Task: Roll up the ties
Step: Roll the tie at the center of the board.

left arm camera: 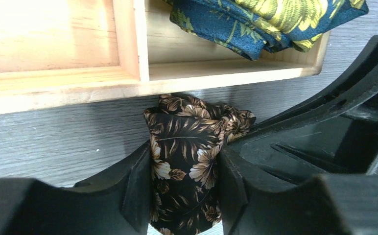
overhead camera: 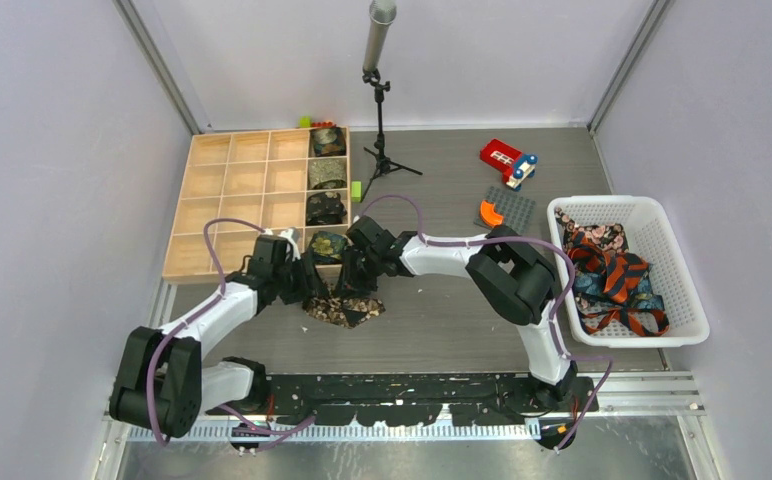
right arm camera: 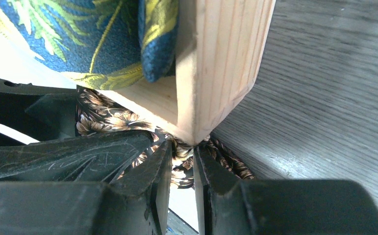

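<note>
Seemingly both jaws are on the brown tie [left arm camera: 184,161] beside the wooden tray [overhead camera: 180,205] holding rolled ties [overhead camera: 328,175].

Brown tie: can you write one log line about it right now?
brown tie: bunched beside tray | left pincer: closing on it | right pincer: pinching it

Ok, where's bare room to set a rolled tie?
Bare table between wooden organizer and white basket, nearer than the grey plate. The organizer's left two columns are empty. Crowded: its near right corner, where left end effector and right end effector are on the brown tie.
</note>
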Tool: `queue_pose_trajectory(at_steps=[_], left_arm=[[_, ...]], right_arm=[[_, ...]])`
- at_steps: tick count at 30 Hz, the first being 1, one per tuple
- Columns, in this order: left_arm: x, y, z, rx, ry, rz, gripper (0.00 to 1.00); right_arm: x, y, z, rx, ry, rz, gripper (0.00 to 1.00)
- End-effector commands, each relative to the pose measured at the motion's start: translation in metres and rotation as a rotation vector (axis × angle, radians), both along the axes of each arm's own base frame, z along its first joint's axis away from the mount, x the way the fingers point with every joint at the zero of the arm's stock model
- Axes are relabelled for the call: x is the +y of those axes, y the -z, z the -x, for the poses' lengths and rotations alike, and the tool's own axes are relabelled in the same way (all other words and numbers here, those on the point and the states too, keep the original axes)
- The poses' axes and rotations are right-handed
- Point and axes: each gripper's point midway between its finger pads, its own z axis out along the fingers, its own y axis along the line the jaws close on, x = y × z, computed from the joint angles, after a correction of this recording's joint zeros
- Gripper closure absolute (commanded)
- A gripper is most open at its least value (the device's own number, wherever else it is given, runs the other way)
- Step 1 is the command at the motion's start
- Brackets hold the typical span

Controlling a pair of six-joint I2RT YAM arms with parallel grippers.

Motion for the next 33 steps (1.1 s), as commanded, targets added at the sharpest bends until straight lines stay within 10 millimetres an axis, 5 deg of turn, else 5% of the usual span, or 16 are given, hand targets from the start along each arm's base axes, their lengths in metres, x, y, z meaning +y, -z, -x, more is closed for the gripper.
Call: queue_pose_trajectory(at_steps=[1, 11, 23, 27, 33], left_arm=[[-0.019, -0.01, 0.001, -0.024, 0.024, 0.117, 0.58], [-0.012, -0.013, 0.009, -0.035, -0.055, 0.123, 0.86], [0.015, -0.032, 0.013, -0.143, -0.234, 0.096, 0.94], [0.015, -0.03, 0.016, -0.147, -0.242, 0.105, 0.95], [0.013, -0.029, 0.018, -0.149, -0.237, 0.126, 0.96]], right_arm=[[0.002, 0.005, -0.004, -0.023, -0.006, 0.019, 0.72], [0.003, -0.026, -0.006, -0.073, -0.027, 0.014, 0.7], [-0.023, -0.059, 0.028, -0.208, -0.008, 0.056, 0.57], [-0.014, -0.052, 0.038, -0.21, -0.022, 0.04, 0.58], [-0.002, -0.012, 0.036, -0.175, -0.038, 0.068, 0.65]])
